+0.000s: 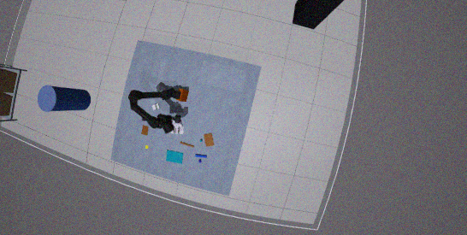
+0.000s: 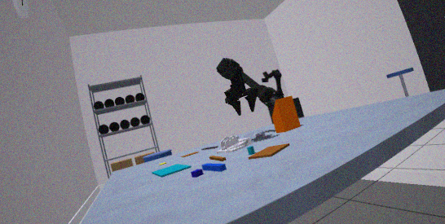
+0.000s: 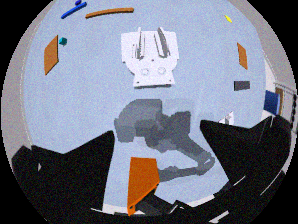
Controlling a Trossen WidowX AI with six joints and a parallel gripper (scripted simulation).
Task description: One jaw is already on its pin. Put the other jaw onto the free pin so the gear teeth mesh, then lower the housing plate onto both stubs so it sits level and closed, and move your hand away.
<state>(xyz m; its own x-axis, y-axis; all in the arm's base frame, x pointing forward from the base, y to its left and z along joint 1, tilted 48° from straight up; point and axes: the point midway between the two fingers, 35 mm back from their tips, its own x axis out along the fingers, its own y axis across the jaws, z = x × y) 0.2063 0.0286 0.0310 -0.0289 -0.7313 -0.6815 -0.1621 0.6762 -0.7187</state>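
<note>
The white gripper assembly (image 1: 178, 128) (image 2: 232, 143) (image 3: 152, 58) lies on the blue mat. In the wrist view its left jaw (image 3: 141, 44) and right jaw (image 3: 163, 43) stand side by side, pointing away from my hand. The white housing plate (image 3: 153, 71) appears over their near ends, with two round marks side by side. It looks flat from above, but its exact seating, the pins and the gear teeth are too small to tell. My gripper (image 2: 245, 112) (image 3: 159, 130) is open and empty, raised clear above the assembly.
An orange block (image 1: 183, 95) (image 2: 286, 114) (image 3: 143, 175) stands by the arm's base. A small white piece (image 1: 156, 107) (image 3: 227, 119) lies apart. A teal plate (image 1: 174, 156) (image 2: 171, 170), a brown plate (image 1: 209, 139) (image 2: 269, 151) (image 3: 51, 56) and a blue bar (image 1: 201, 155) (image 2: 214, 167) lie beyond the assembly.
</note>
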